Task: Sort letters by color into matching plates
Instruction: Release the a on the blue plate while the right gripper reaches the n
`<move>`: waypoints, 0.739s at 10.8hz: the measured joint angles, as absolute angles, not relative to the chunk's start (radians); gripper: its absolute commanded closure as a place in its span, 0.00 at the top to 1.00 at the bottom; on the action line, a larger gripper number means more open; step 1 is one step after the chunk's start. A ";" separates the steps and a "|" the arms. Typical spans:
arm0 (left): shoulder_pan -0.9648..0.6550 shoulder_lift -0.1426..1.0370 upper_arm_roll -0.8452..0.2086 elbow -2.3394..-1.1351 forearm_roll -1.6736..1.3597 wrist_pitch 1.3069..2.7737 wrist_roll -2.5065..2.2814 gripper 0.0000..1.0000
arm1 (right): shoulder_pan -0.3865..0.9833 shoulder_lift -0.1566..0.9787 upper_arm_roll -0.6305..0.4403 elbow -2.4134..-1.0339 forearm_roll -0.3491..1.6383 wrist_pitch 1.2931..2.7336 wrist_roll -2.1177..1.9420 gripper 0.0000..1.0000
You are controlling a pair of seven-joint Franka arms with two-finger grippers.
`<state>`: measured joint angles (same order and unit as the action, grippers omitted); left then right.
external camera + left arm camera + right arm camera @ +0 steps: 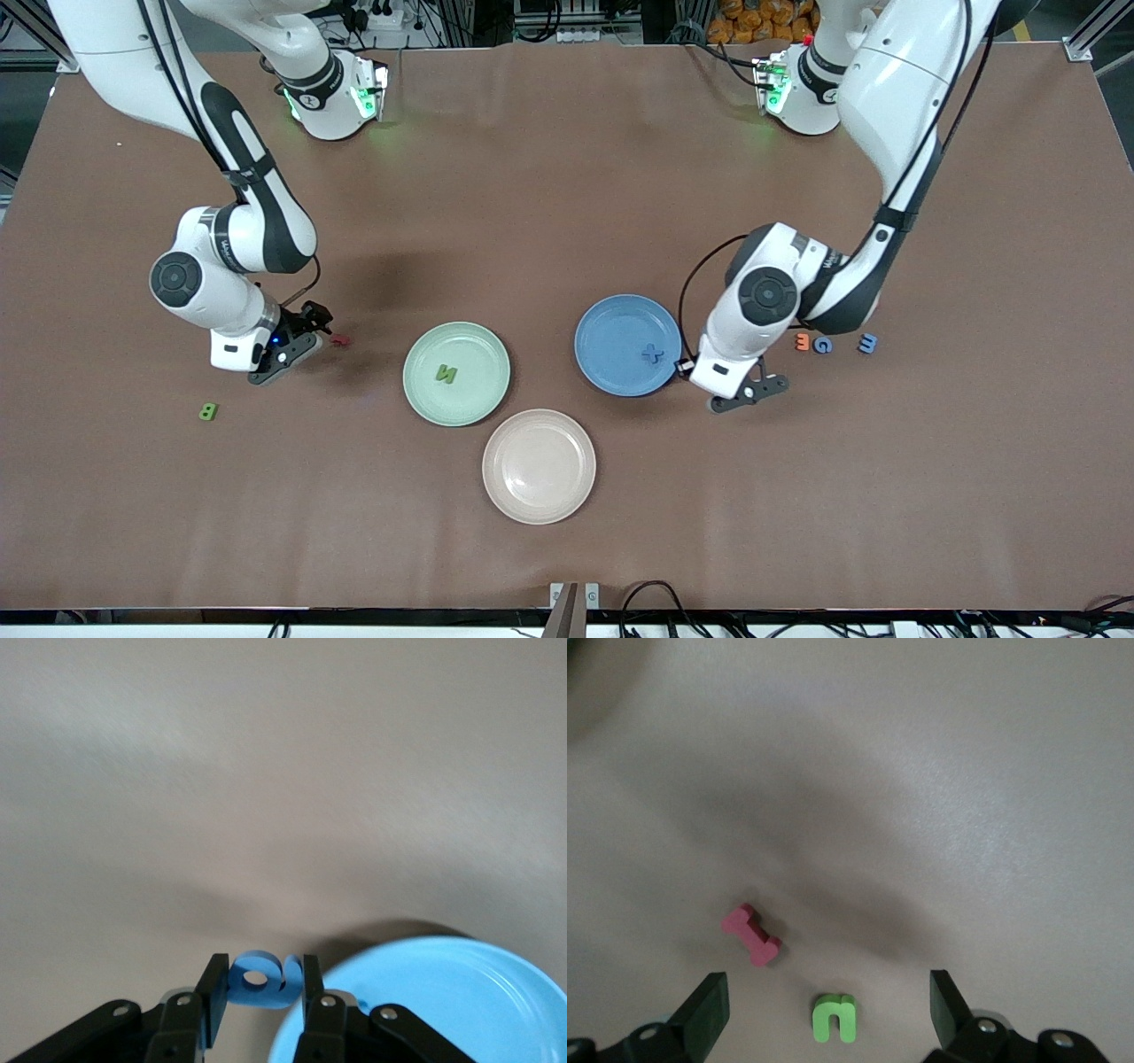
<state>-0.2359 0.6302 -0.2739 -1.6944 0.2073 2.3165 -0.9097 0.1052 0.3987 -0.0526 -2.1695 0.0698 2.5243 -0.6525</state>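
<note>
A green B (208,411) lies toward the right arm's end; the right gripper (829,1005) hangs spread over a small green letter (834,1018), a red letter (340,339) beside it; the green plate (478,390) holds a green N (446,373); the blue plate (611,341) holds a blue X (653,354); the left gripper (259,1001) pinches a blue letter (260,979) beside that plate.

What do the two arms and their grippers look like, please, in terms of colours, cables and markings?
Both arms have glossy white shells with black joint bands and round dark grey caps. A thin black cable loops beside each wrist. The left gripper and right gripper have black fingers on white bodies. Green lights glow at both bases; small lettering marks the wrists.
</note>
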 measured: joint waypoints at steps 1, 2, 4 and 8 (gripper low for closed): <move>-0.257 0.630 -0.274 -1.694 0.207 2.315 -0.939 0.00 | 0.104 0.399 -0.053 -2.179 0.067 2.530 -0.656 1.00; -0.276 0.630 -0.274 -1.693 0.207 2.315 -0.965 0.00 | 0.104 0.398 -0.053 -2.189 0.058 2.537 -0.656 1.00; -0.312 0.630 -0.274 -1.691 0.207 2.313 -1.016 0.00 | 0.097 0.398 -0.053 -2.200 0.036 2.544 -0.657 1.00; -0.356 0.630 -0.272 -1.691 0.207 2.308 -1.048 1.00 | 0.078 0.397 -0.053 -2.238 0.008 2.598 -0.660 1.00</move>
